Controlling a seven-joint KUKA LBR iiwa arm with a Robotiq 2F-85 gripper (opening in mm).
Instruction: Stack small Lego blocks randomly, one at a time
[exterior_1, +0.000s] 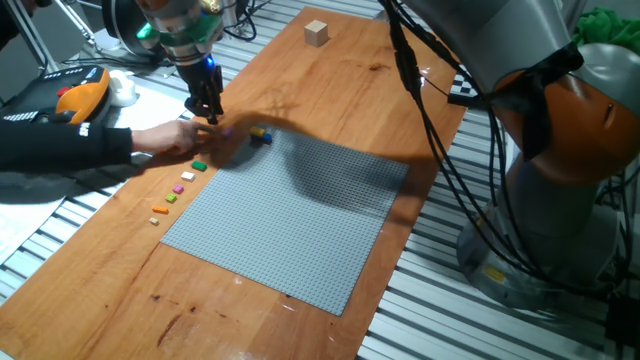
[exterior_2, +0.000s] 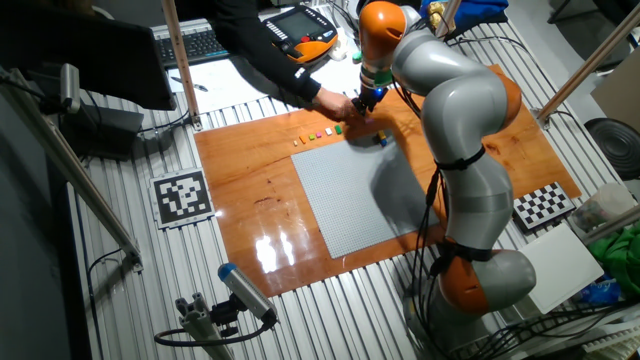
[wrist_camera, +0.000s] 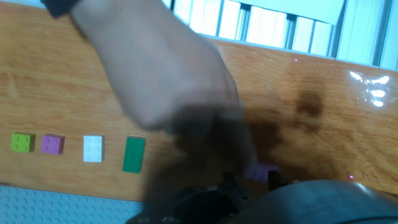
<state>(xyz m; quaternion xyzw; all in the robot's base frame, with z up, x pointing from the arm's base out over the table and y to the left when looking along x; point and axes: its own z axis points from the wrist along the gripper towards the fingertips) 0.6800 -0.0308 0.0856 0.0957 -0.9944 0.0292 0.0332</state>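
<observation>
We are at the pick-up step: our gripper (exterior_1: 211, 118) hangs low over the wooden table (exterior_1: 330, 90), just off the far corner of the grey baseplate (exterior_1: 290, 220), and a person's hand (exterior_1: 170, 137) reaches in right beside the fingers. In the hand view that hand (wrist_camera: 168, 81) fills the upper frame, blurred, and a small pink block (wrist_camera: 261, 171) lies on the wood at the lower edge, close to the dark fingertips. The jaws are part open, though the fingertips are dark and smeared in all three views.

The other blocks lie in a loose row along the baseplate's edge: in the hand view a lime block (wrist_camera: 22, 142), a purple one (wrist_camera: 52, 144), a white one (wrist_camera: 93, 149) and a longer green one (wrist_camera: 134, 154). On the baseplate's corner sits a small cluster with yellow and blue (exterior_1: 261, 133), which we judge to be the started stack.

Next, we judge, the hand must clear before we move at all. Then the pink block needs a square, centred pinch, and its studs must line up over the cluster before we press down.

The blocks are hard glossy plastic, flat and studded, tiny against the gripper, so they could slip or tip. The baseplate is matte and finely studded. The table is varnished wood that throws glare. A plain wooden cube (exterior_1: 317, 33) sits well apart at the far end.
</observation>
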